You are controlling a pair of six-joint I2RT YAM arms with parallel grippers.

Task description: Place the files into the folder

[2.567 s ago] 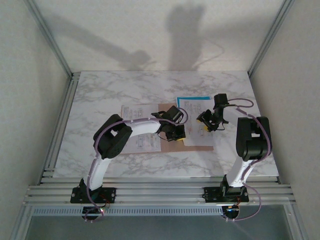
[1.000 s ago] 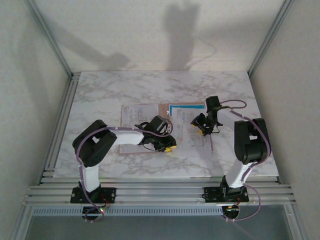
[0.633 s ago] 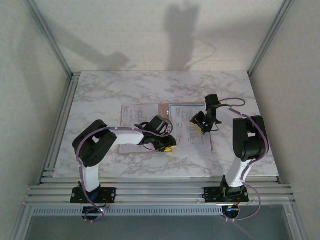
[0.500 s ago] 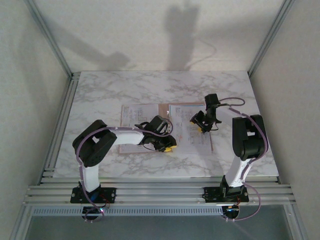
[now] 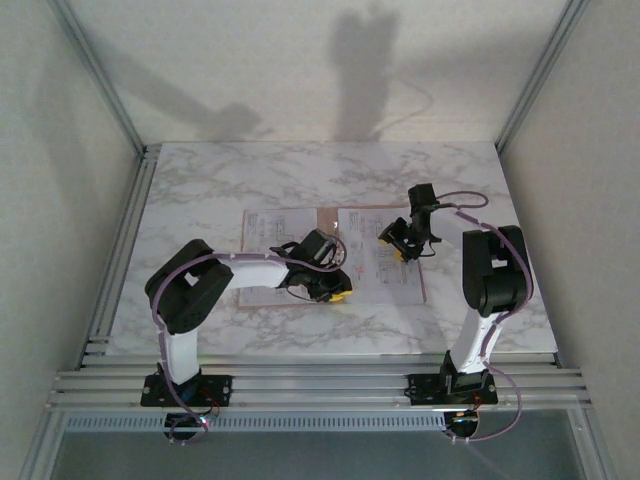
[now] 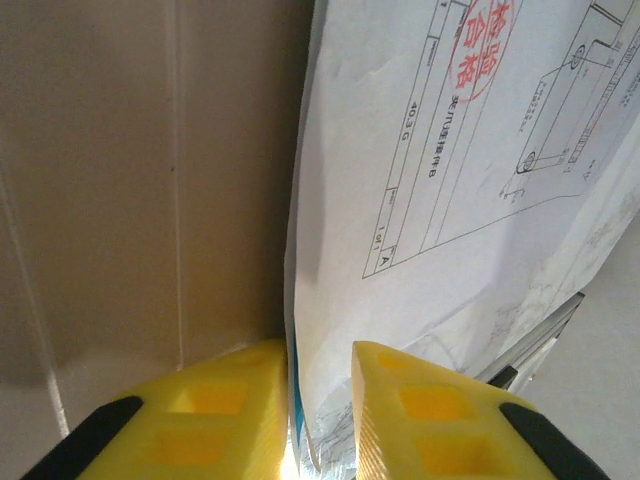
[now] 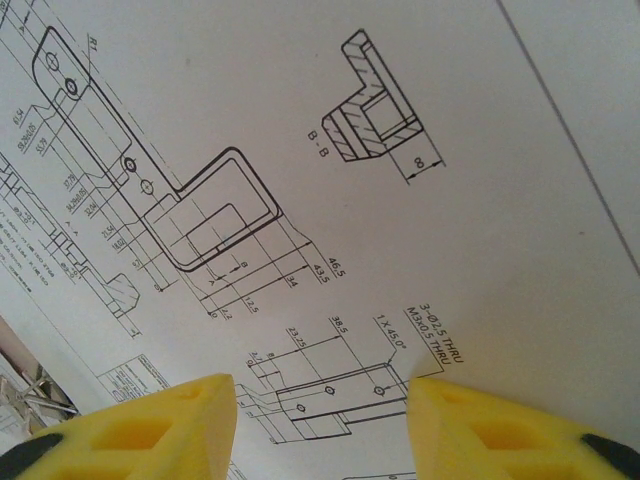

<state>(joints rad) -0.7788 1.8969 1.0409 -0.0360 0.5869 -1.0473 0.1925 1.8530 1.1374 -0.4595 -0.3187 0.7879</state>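
Observation:
The tan-brown folder point(image 5: 326, 222) lies open on the marble table, and its bare card point(image 6: 150, 180) shows in the left wrist view. One printed white sheet point(image 5: 270, 238) rests on its left half. The stacked files point(image 5: 372, 262) lie on its right half. My left gripper point(image 5: 336, 292) point(image 6: 320, 400) is low at the stack's near left corner, closing on the edge of the sheets, with a sliver of the cyan sheet point(image 6: 296, 428) between the fingers. My right gripper point(image 5: 400, 243) point(image 7: 320, 420) is open, fingers spread just over the top printed drawing point(image 7: 300, 150).
Aluminium frame rails point(image 5: 300, 385) run along the near edge and up the left side point(image 5: 120, 260). White walls close in the table on three sides. Bare marble point(image 5: 300, 170) lies behind the folder.
The right gripper has moved back and left, sliding the right-hand sheets so the cyan sheet's border no longer shows in the top view. The left arm swung down to the stack's near corner, then stayed.

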